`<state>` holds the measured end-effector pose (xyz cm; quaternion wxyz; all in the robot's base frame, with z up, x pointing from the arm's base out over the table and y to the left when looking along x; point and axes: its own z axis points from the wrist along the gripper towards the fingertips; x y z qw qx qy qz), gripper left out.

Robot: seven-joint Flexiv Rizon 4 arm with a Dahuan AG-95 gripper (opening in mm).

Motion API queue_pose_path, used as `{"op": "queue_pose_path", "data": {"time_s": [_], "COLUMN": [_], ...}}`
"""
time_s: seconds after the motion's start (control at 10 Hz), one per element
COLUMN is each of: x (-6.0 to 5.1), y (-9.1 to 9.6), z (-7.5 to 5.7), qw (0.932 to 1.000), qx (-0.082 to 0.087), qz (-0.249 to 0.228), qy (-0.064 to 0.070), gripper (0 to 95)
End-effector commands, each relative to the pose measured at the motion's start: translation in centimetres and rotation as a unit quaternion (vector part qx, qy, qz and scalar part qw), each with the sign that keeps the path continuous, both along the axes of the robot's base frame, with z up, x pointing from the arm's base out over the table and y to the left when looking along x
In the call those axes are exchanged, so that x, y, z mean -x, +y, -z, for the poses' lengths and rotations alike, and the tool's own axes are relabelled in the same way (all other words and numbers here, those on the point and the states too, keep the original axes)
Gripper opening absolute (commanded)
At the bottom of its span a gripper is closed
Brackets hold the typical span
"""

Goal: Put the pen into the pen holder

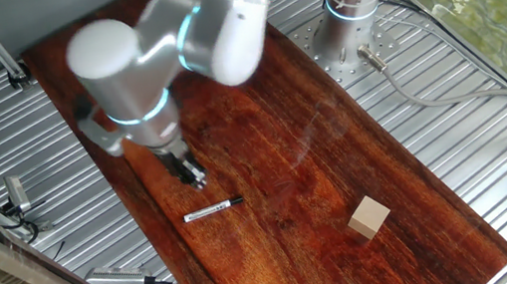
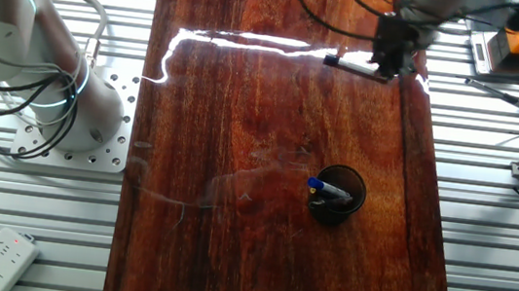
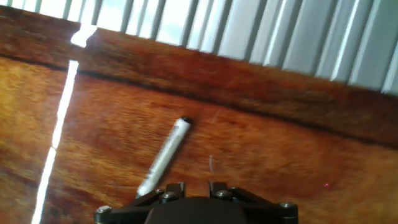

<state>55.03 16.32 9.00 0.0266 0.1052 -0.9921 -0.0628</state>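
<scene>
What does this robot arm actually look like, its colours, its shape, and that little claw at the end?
The arm is built of fat, rounded silver-grey segments with a smooth shell. Thin rings of glowing light blue mark its joints, and its base is bolted to a metal plate with rows of holes. The small two-finger gripper at the end is dark, almost black, with silver screws showing in the hand view.

Pen (image 1: 213,209) flat on the table (image 1: 317,163), just beside the fingers (image 1: 194,174); pen holder (image 2: 337,196) well apart.

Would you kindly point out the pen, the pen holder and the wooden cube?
pen (image 1: 213,209), one fixed view, mid-barrel.
pen holder (image 2: 357,188), the other fixed view, right rim.
wooden cube (image 1: 369,216), one fixed view, top face.
</scene>
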Motion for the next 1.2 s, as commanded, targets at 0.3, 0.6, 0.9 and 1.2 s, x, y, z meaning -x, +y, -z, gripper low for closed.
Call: {"op": "queue_pose_path", "data": {"time_s": [0.3, 0.6, 0.9, 1.2], "x": [0.7, 0.7, 0.7, 0.7], "y": [4.7, 5.4, 5.4, 5.2], "z": [1.5, 3.0, 3.4, 3.8], "qw": [0.9987, 0.9986, 0.9990, 0.9976], "qx": [-0.001, -0.015, -0.012, -0.016], "qz": [0.051, 0.046, 0.039, 0.065], "qy": [-0.006, -0.018, -0.017, -0.013], "gripper": [19.0, 19.0, 19.0, 19.0]}}
